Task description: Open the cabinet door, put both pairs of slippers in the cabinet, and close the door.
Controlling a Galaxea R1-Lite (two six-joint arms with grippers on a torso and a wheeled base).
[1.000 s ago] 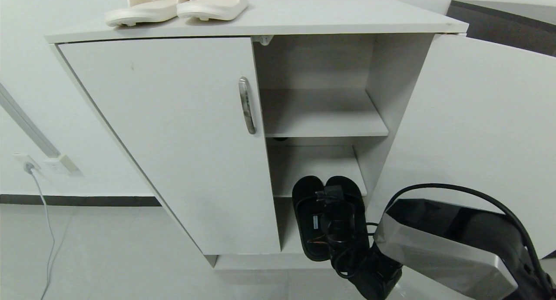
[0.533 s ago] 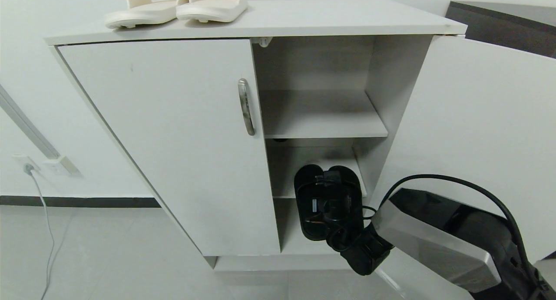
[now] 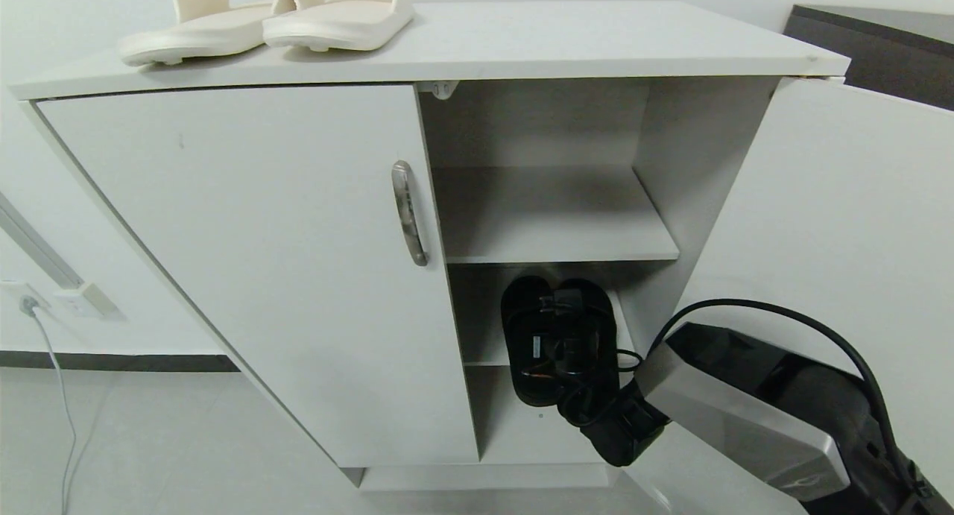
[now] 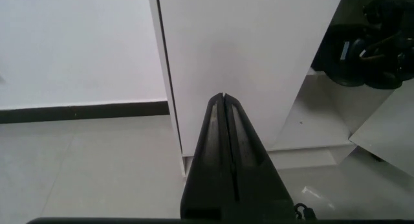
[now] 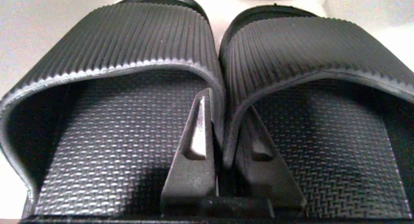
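Black slippers [image 3: 559,343]: pair side by side, soles down, in the open right half of the cabinet [image 3: 596,38]. Toes are over the lower shelf [image 3: 481,329]; heels overhang its front edge. Long axis runs front to back, in line with the right gripper [image 5: 223,130], which lies directly behind the heels and is clamped on the two adjoining strap edges. Contact with the shelf: cannot tell.

Judgement: next move is a straight push inward along that axis, then release.

Right door [image 3: 842,239] swung wide. Left gripper [image 4: 223,98] closed, empty, low before the closed left door [image 3: 246,261], well apart from the pair. Cream slippers [image 3: 261,23] on the cabinet top.
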